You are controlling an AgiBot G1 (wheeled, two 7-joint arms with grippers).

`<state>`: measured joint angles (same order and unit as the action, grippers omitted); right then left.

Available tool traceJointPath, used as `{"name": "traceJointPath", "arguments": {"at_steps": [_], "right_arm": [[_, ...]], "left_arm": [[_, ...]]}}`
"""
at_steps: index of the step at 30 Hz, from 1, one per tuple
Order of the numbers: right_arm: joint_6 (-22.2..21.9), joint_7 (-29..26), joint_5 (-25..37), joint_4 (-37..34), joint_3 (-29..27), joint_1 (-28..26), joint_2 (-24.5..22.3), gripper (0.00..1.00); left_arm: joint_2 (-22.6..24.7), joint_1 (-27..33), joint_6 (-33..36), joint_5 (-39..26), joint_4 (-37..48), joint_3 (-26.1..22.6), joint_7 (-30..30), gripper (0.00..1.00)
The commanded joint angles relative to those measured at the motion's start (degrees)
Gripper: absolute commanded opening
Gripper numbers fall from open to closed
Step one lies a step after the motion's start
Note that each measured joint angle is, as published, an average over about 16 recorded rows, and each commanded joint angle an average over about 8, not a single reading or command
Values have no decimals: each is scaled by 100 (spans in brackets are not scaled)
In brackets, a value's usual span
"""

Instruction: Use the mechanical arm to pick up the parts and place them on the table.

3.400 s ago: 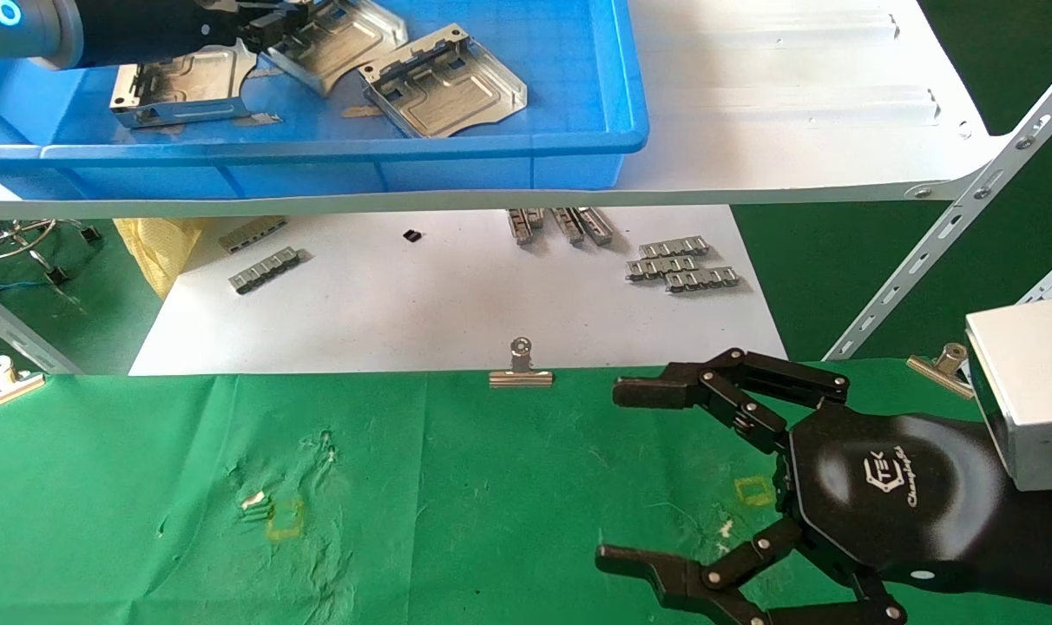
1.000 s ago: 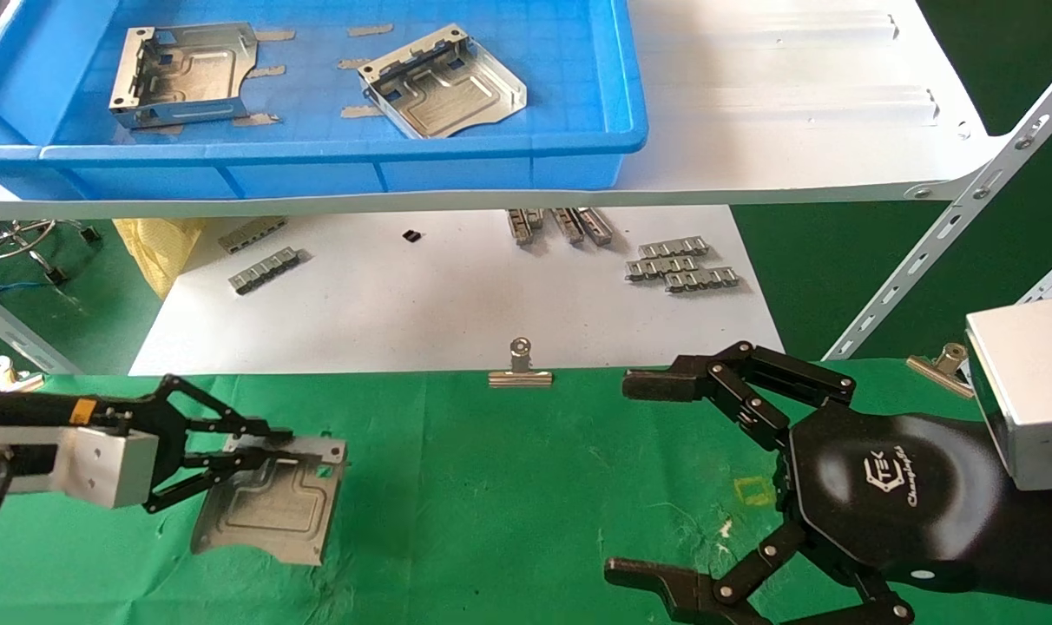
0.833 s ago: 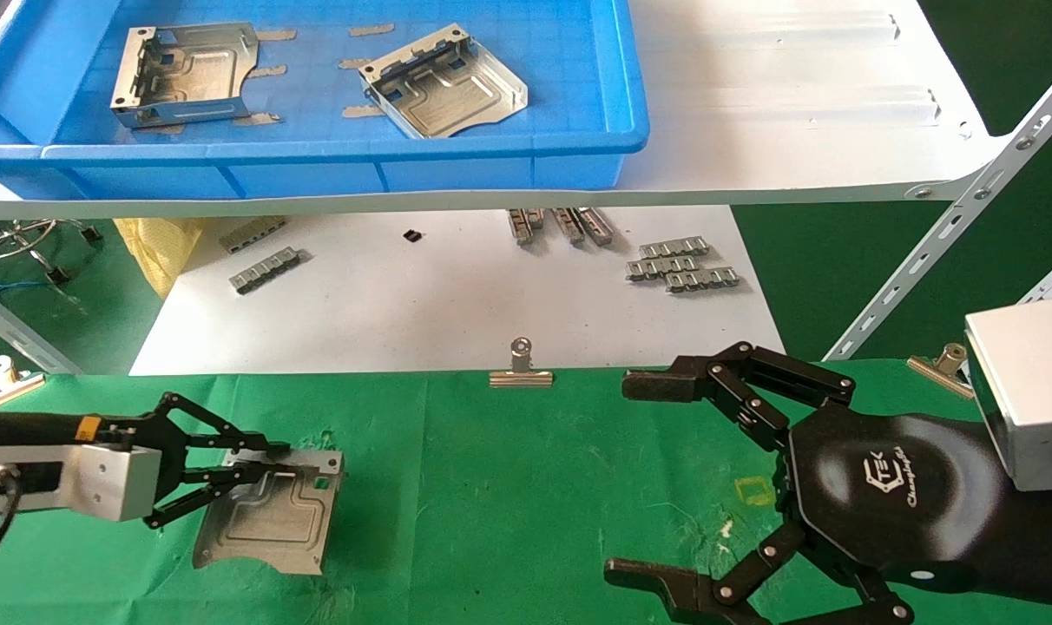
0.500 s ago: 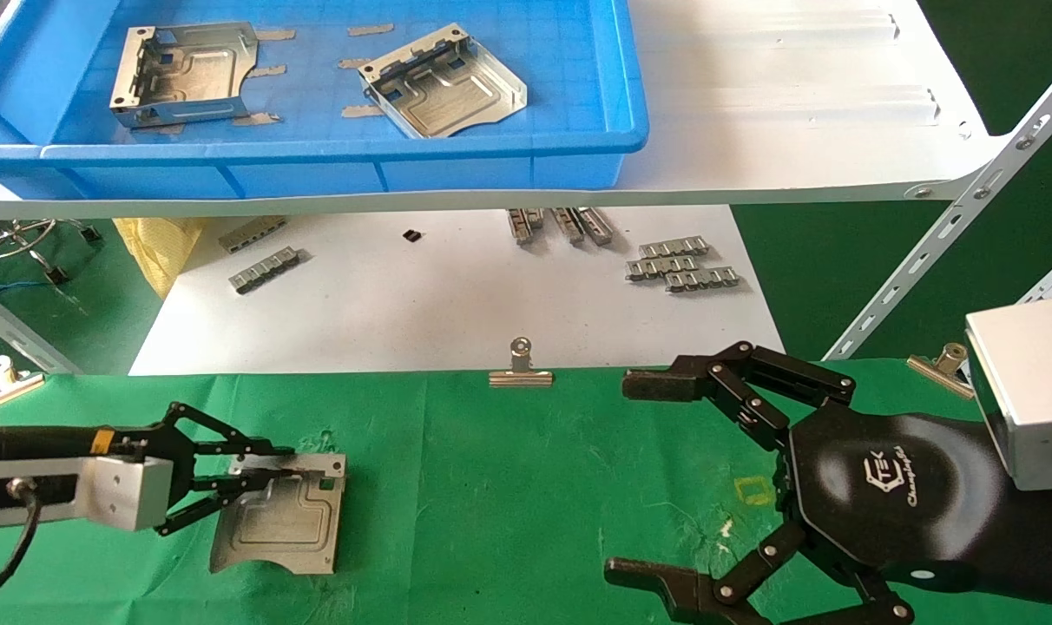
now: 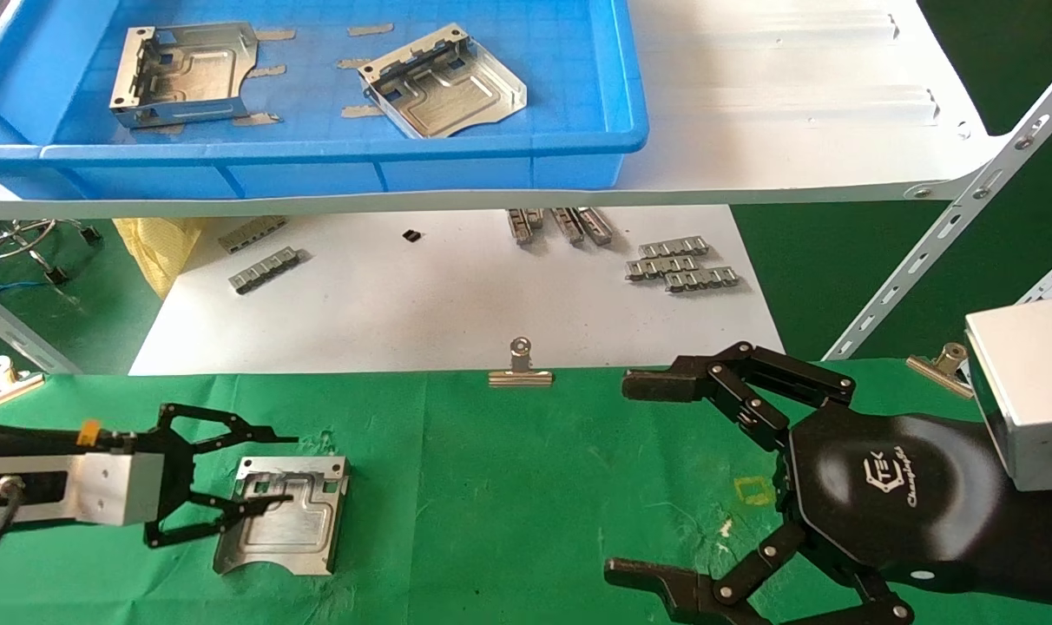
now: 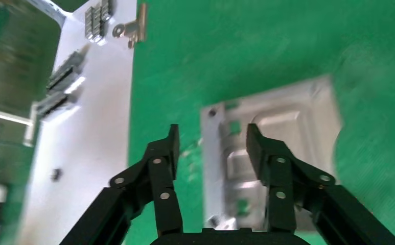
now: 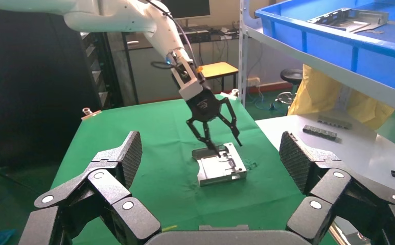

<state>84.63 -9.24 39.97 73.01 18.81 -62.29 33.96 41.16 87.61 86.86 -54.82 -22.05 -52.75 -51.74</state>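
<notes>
One silver-grey part (image 5: pixel 287 516) lies flat on the green table (image 5: pixel 509 503) at the front left. My left gripper (image 5: pixel 290 470) is open just above the part's far wall, one finger over the part and one beside it, holding nothing. The left wrist view shows the open left gripper (image 6: pixel 213 135) astride the part's (image 6: pixel 282 132) edge. Two more parts (image 5: pixel 183 74) (image 5: pixel 443 82) lie in the blue bin (image 5: pixel 318 148). My right gripper (image 5: pixel 630 479), with the TEK palm, is open and empty over the table's right side. Its view shows the part (image 7: pixel 221 166) under the left gripper (image 7: pixel 223 143).
The blue bin stands on a white shelf board (image 5: pixel 795 104) above the table's far edge. Small ridged strips (image 5: pixel 682 263) lie on the white sheet below. A binder clip (image 5: pixel 520 369) sits on the far table edge. A slanted shelf brace (image 5: pixel 951 226) rises at right.
My left gripper brought a part from the bin down to the table's front left, lowered it, and has now opened. The part lies flat, released. The right arm has stayed put.
</notes>
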Motion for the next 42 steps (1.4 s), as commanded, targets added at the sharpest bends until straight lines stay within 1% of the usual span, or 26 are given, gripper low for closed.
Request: {"name": "traceJointPath", "arguments": {"at_steps": [1, 6, 10, 12, 19, 42], "right_arm": [[0, 0, 0, 0, 0, 0, 0, 100], [-1, 1, -1, -1, 0, 0, 0, 100], [-2, 1, -1, -2, 0, 1, -1, 100], [-1, 1, -1, -1, 0, 1, -1, 100], [-1, 1, -2, -2, 1, 1, -1, 100], [-1, 3, -4, -5, 4, -1, -1, 100]], "left_arm": [[-2, -10, 157, 84, 63, 7, 272, 100], [-31, -61, 389, 300, 230, -11, 922, 100], [-55, -80, 418, 327, 243, -58, 1032, 100], [-53, -80, 414, 314, 239, -57, 996, 100], [-58, -136, 386, 317, 93, 61, 1076, 100], [-271, -1079, 197, 694, -1906, 1436, 3053, 100]]}}
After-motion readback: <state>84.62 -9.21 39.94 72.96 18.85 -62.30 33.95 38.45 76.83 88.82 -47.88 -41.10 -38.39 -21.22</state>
